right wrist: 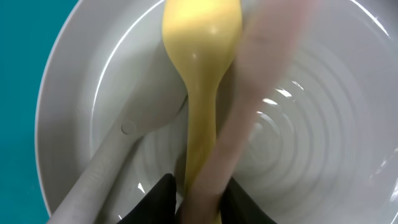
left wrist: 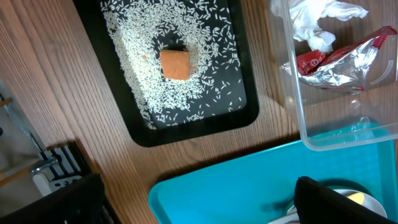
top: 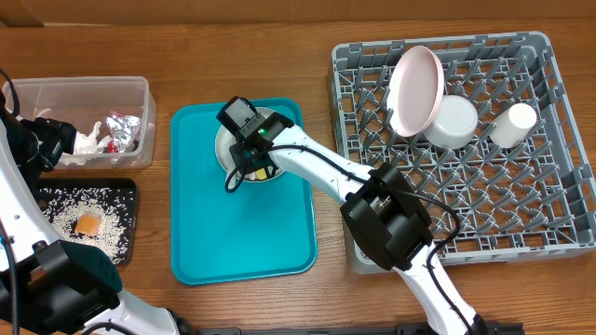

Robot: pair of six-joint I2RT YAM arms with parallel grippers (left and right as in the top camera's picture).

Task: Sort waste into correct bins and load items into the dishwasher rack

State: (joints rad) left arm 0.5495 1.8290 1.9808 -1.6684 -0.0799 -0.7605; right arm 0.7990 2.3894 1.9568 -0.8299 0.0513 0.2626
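On the wooden table point(top: 279, 56) (warm brown grain) the right gripper point(right wrist: 199, 190) is part open around the pale yellow and pinkish cutlery point(right wrist: 202, 93) lying in the white plate point(right wrist: 323, 143) on the teal tray point(top: 242, 233). The left gripper point(top: 58, 141) gapes wide and empty at the clear tub point(top: 144, 86).

Arm links point(top: 321, 167): white rounded shells
Joint housings point(top: 386, 221): black, blocky
Cables point(top: 456, 221): black, thin, looping
Wrist module point(top: 244, 119): black, green light

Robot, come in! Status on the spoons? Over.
Left pincer open, by clear tub. Right pincer part open around yellow spoon and pinkish handle, in white plate. Third pale piece lying alongside.
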